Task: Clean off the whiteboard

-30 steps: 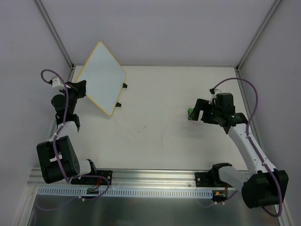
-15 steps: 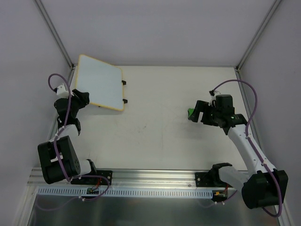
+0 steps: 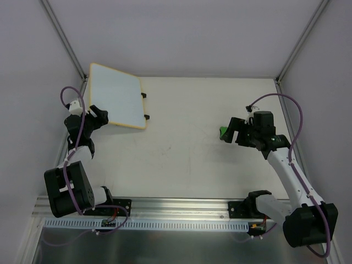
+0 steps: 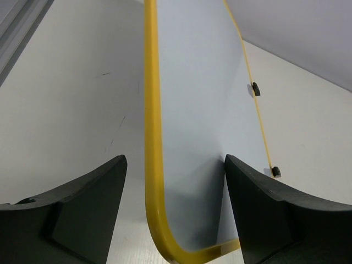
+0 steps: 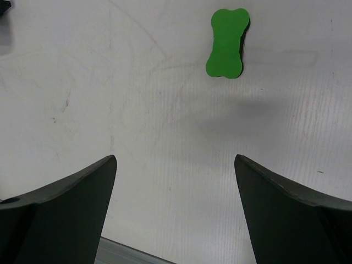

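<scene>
A robotics laboratory test cell is shown. The workspace is enclosed by plain pale wall panels (image 3: 176, 33), which are joined at the corners by bare aluminium frame posts (image 3: 63, 38). A scuffed white table (image 3: 187, 159) is used as the work surface. Along its near edge an aluminium rail (image 3: 181, 204) is fitted, and two small robot arms, the left arm (image 3: 66, 190) and the right arm (image 3: 289, 168), are bolted to it side by side. A slotted cable duct (image 3: 165, 224) is mounted beside the rail, and exposed purple cables (image 3: 297, 118) are looped along both arms.
</scene>
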You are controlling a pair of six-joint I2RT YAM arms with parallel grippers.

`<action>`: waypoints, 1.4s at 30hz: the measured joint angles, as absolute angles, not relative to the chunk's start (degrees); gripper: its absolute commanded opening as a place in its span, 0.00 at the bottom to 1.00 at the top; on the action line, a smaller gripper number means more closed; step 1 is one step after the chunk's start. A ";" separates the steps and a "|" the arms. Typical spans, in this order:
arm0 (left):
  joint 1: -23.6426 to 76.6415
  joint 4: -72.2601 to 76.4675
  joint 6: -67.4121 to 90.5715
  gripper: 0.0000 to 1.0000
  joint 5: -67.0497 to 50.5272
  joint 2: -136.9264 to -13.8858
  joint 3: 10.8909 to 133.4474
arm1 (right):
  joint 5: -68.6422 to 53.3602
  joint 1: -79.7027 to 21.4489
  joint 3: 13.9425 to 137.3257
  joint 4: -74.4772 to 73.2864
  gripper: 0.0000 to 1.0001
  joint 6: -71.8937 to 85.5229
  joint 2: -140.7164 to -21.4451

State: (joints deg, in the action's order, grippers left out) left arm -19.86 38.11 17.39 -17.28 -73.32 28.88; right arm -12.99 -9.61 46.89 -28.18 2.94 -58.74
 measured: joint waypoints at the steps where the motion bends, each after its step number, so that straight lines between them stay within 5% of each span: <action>1: -19.86 37.71 17.15 0.75 -17.30 -73.08 28.88 | -12.99 -9.61 46.89 -28.18 0.92 2.94 -58.65; 42: -19.86 19.00 12.12 0.99 -16.78 -66.98 36.16 | -12.93 -9.61 45.93 -28.21 0.94 3.40 -57.36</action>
State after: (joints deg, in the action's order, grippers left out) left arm -19.86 19.00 12.12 -16.78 -66.98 36.16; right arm -12.93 -9.61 45.93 -28.21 3.40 -57.36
